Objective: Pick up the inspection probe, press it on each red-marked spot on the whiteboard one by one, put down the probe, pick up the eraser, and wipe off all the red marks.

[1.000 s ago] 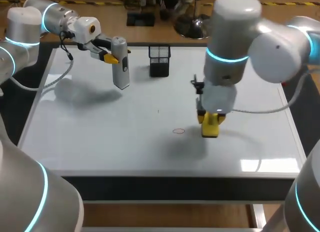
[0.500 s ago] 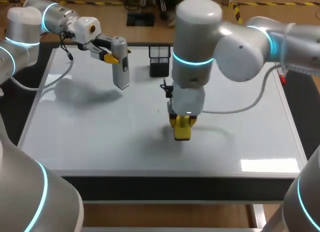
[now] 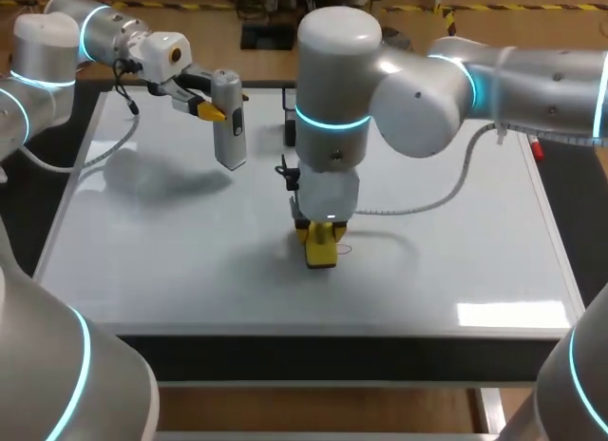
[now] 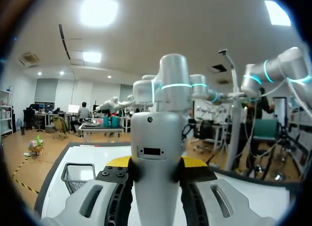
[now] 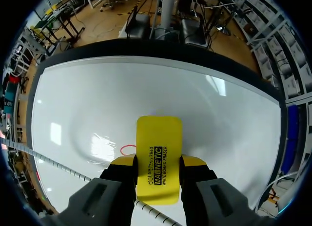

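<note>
Two yellow-tipped fingers of the right gripper [image 5: 157, 163] clamp the yellow eraser [image 5: 159, 138] just above the whiteboard [image 5: 87, 104] mid-table, partly hiding a red mark [image 5: 127, 149]. Far left, the left gripper [image 4: 156, 162] clasps the upright grey probe [image 4: 156, 133] above the board. The right arm mostly hides the black mesh basket [image 4: 78, 176].

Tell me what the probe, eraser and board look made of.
The probe: smooth grey shell with a soft sheen, plastic or painted metal. The eraser: matte yellow with print, probably plastic. The board: glossy white coated surface that mirrors the lights.
</note>
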Controlling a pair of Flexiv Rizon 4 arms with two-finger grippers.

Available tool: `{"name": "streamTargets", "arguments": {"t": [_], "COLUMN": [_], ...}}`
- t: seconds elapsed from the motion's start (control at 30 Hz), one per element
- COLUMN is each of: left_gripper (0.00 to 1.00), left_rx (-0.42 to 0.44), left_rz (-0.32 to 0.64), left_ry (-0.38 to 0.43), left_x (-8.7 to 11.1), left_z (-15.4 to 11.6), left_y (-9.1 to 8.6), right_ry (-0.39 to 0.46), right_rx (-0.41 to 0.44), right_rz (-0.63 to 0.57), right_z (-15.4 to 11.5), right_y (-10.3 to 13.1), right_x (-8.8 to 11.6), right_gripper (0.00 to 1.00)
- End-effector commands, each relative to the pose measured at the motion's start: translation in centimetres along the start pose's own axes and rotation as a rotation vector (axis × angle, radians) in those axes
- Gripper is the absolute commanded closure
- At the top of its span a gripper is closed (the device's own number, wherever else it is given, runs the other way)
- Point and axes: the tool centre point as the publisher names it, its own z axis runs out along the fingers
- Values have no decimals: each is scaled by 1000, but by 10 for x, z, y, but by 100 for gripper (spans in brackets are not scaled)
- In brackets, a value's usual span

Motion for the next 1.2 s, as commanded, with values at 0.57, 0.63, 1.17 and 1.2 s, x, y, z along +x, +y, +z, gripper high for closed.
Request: {"name": "streamTargets", "arguments": {"t": [0.57,0.63,1.17,1.2], "left_gripper": [100,100,100,100], "left_rx": [2,2,2,2], "left_rz": [-2,-2,-2,-2], "left_ry": [13,13,13,13], "left_x": [-4,-4,-4,-4], "left_z": [-4,-4,-4,-4], "left_y": [0,0,0,0], "right_ry": [-8,-2,14,14], "right_rx": [-63,-69,-77,-76], "right_rz": [40,52,162,164], "right_z": [24,26,26,25], "right_y": [-4,-2,14,15], "right_x": [24,31,82,84], "right_gripper": [100,100,100,100]}}
